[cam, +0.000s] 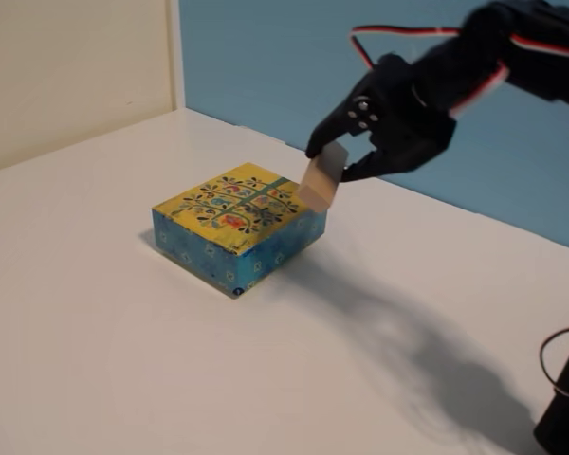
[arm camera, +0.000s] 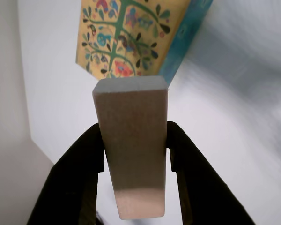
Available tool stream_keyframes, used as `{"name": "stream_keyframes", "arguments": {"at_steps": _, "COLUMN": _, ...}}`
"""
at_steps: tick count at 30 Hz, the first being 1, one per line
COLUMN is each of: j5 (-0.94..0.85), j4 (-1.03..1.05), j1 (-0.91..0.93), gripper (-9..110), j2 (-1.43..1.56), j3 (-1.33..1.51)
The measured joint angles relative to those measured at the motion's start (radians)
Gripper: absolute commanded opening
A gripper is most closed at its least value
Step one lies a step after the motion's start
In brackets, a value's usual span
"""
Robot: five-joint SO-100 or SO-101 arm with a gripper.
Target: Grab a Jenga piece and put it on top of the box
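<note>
— Since the jaws come first, how do they stand?

— Clamped on the Jenga piece [arm camera: 133, 140]. In the wrist view the two black fingers [arm camera: 86, 168] press against its long sides, one on each, and the block sticks out past them toward the camera's far side, its end face pale and squared.

— And from the fixed view?

— The gripper [cam: 334, 163] hangs in the air with the light-tan block [cam: 322, 178] pinched between its tips. The block is tilted, its lower end pointing down toward the box [cam: 239, 225].

— Is the block touching the box?

— I cannot tell for sure. In the fixed view its lower end sits right at the box's near-right top edge, at the corner closest to the arm. It looks just above or barely meeting the lid, still held.

— Describe the box.

— Flat and squarish, a yellow top with a dark branching tree and small red and blue flowers, blue patterned sides. The wrist view shows the same lid [arm camera: 126, 33] beyond the block's end, with a strip of blue side at the right.

— What does it rest on?

— A white table [cam: 95, 332]. The box lies flat near the middle of it. Behind runs a blue wall [cam: 266, 57], with a cream panel [cam: 66, 66] at the left.

— Anything else of the arm?

— Black body, with red and white wires [cam: 398, 32] looping over it. Its shadow falls on the table right of the box.
</note>
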Motion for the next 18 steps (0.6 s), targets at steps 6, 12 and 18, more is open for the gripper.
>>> {"name": "stream_keyframes", "arguments": {"at_steps": 6, "j5": 0.0, "j4": 0.037, "j1": -0.046, "gripper": 0, "j2": -0.1, "j3": -0.104}}
{"name": "stream_keyframes", "arguments": {"at_steps": 12, "j5": -0.014, "j4": 0.077, "j1": -0.081, "gripper": 0, "j2": -0.238, "j3": -0.224}}
{"name": "stream_keyframes", "arguments": {"at_steps": 18, "j5": -0.037, "j4": 0.138, "j1": -0.08, "gripper": 0, "j2": -0.403, "j3": -0.396}}
